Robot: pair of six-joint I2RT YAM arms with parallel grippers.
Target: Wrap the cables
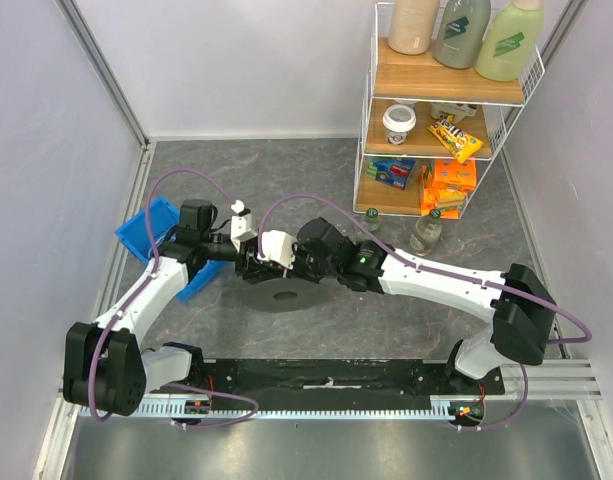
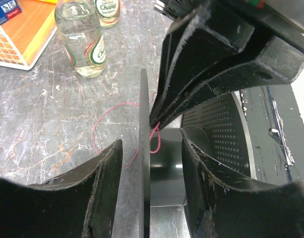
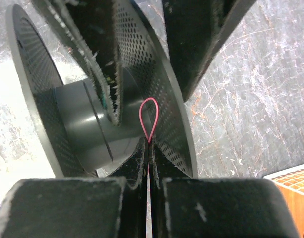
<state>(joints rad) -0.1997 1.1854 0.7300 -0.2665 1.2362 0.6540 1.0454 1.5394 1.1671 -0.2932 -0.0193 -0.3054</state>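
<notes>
Right pincer (image 3: 148, 148) is closed tight on the thin pink cable (image 3: 149, 98), its two black fingers pressed together with the strand between them. Just past the tips the cable forms a narrow teardrop loop. The loop's long axis runs straight on from the fingers and points into the gap between the two flanges of the dark grey perforated plastic spool (image 3: 82, 124), beside the hub. In the left wrist view the slack leaves the spool's rim in a loose curve lying on the grey marbled surface (image 2: 42, 124), on the side where a clear glass bottle (image 2: 85, 44) stands. Left pincer (image 2: 152, 153) stands open, straddling one flange: one finger is outside it and the other sits between the flanges by the hub (whether that finger touches the hub cannot be told). Seen from above, the left arm (image 1: 151, 285) slants forward and to the right, its wrist turned toward the right arm (image 1: 436, 280), which stretches long and low to the left across the middle of the surface. Both pincers meet over the spool, whose upper flange shows as a flattened oval.
</notes>
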